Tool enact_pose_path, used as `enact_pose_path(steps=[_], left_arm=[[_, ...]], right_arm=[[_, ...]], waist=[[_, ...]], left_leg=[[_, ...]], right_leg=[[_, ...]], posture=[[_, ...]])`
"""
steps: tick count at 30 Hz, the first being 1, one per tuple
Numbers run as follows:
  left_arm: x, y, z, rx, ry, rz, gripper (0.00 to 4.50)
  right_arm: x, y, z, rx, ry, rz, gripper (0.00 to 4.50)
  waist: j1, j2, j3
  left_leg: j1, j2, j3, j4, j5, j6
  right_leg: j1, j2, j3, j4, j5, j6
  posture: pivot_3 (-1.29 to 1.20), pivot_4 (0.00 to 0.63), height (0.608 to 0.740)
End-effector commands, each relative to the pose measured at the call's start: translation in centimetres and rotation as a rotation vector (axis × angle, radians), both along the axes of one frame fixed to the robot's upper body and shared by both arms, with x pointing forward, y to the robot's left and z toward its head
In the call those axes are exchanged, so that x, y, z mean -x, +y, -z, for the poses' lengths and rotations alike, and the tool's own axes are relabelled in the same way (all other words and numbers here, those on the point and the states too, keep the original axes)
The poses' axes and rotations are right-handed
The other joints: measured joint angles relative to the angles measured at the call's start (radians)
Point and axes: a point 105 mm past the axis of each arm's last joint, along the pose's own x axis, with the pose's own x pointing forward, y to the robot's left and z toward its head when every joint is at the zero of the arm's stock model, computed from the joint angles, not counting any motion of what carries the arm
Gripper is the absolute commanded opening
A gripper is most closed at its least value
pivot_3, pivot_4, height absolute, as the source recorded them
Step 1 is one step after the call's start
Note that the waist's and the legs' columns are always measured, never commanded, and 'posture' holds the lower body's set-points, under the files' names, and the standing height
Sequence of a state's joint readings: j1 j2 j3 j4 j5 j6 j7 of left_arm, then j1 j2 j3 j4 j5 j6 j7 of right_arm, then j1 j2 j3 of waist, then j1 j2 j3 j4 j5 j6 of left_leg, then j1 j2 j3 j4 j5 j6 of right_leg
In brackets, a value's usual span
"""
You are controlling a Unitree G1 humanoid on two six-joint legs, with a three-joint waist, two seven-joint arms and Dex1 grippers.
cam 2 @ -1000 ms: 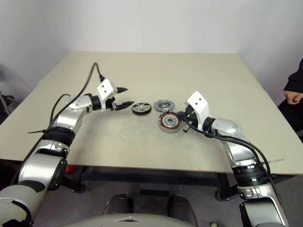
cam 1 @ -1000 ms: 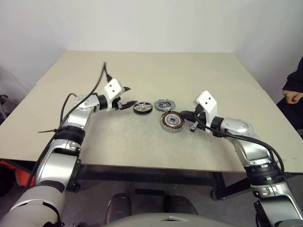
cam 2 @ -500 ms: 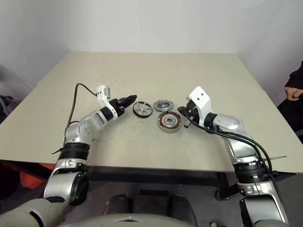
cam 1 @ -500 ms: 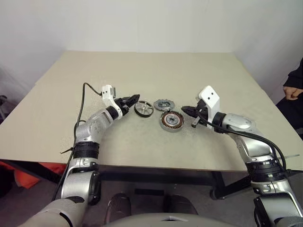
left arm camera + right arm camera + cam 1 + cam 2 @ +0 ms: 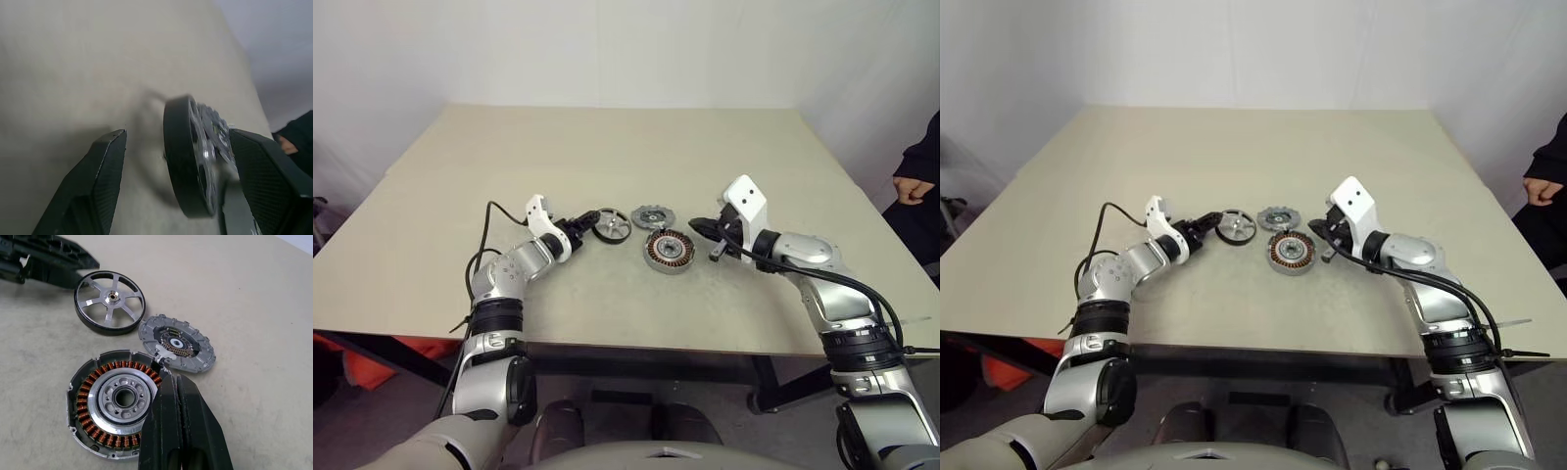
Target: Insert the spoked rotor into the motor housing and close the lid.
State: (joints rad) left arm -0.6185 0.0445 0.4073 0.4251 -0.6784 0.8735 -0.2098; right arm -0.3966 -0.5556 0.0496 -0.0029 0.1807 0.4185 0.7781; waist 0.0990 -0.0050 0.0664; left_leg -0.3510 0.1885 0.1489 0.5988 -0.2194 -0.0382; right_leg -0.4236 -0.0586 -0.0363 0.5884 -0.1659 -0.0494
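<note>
Spoked black-rimmed silver metal rotor point(image 5: 188, 156) sits between the left gripper's point(image 5: 587, 221) wide-spread fingers (ungripped). Round silver motor housing with copper windings point(image 5: 117, 401) lies just beside the pinched-together right gripper point(image 5: 695, 226).

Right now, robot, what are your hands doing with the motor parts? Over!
Left gripper open, straddling spoked rotor. Right gripper shut, above motor housing rim. Lid on table beside both. Nothing blocking.
</note>
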Motion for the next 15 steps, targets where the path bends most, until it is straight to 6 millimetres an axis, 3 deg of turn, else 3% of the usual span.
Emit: enact_pose_path(steps=[1,7,13,15], left_arm=[[-0.4,-1.1,-1.8,0.063,-0.024,0.037,3.5],[-0.6,-2.1,-2.5,0.164,-0.004,0.061,3.5],[-0.8,-2.1,-1.3,0.175,0.055,0.024,3.5],[-0.6,-2.2,-0.6,0.17,0.083,0.018,3.14]], right_arm=[[-0.4,0.3,-1.7,-0.009,-0.068,-0.008,0.0],[-0.5,0.3,-1.8,-0.012,-0.074,-0.002,0.0],[-0.7,0.1,-2.2,-0.017,-0.09,0.015,0.0],[-0.8,0.1,-2.2,-0.017,-0.095,0.019,0.0]], waist=[[0.0,0.0,0.0],[0.0,0.0,0.0],[0.0,0.0,0.0],[0.0,0.0,0.0]], left_leg=[[0.0,0.0,0.0,0.0,0.0,0.0],[0.0,0.0,0.0,0.0,0.0,0.0],[0.0,0.0,0.0,0.0,0.0,0.001],[0.0,0.0,0.0,0.0,0.0,0.001]], right_leg=[[0.0,0.0,0.0,0.0,0.0,0.0],[0.0,0.0,0.0,0.0,0.0,0.0],[0.0,0.0,-0.001,0.0,0.0,0.0],[0.0,0.0,0.0,0.0,0.0,0.0]], posture=[[0.0,0.0,0.74],[0.0,0.0,0.74],[0.0,0.0,0.74],[0.0,0.0,0.74]])
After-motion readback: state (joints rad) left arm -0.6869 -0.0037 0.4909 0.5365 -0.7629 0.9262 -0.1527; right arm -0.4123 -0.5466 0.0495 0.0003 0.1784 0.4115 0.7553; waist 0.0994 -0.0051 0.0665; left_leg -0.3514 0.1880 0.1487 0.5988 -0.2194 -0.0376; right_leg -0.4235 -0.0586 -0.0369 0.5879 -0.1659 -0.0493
